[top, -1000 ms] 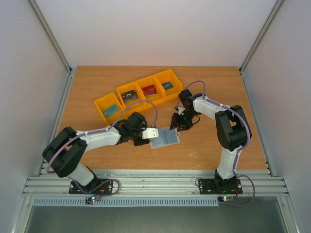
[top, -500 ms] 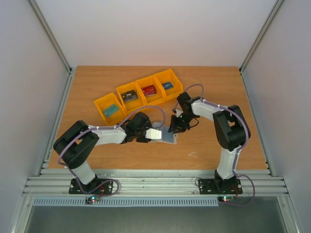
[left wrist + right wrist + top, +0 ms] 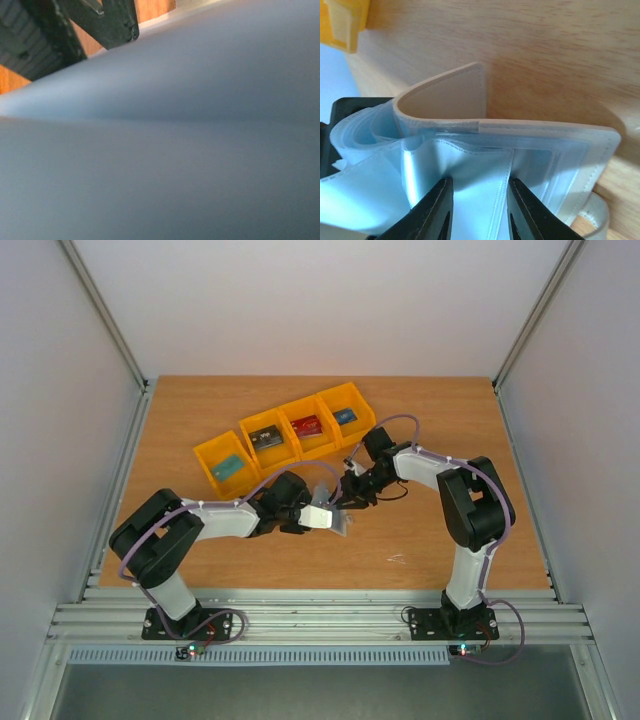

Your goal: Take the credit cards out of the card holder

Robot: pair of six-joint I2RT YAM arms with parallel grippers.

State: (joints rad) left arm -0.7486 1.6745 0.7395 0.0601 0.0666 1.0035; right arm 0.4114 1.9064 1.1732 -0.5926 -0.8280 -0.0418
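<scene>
At mid-worktop (image 3: 430,540), our right fingers (image 3: 436,215) are parted at a holder (image 3: 540,145) pocket, probably fanning it for emptying. Left fingers (image 3: 320,515): we cannot tell their state, as the holder blocks that view.

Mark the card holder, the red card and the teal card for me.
card holder (image 3: 530,150), right wrist view, pale pocket face.
red card (image 3: 307,425), top view, its middle.
teal card (image 3: 230,466), top view, its middle.
</scene>
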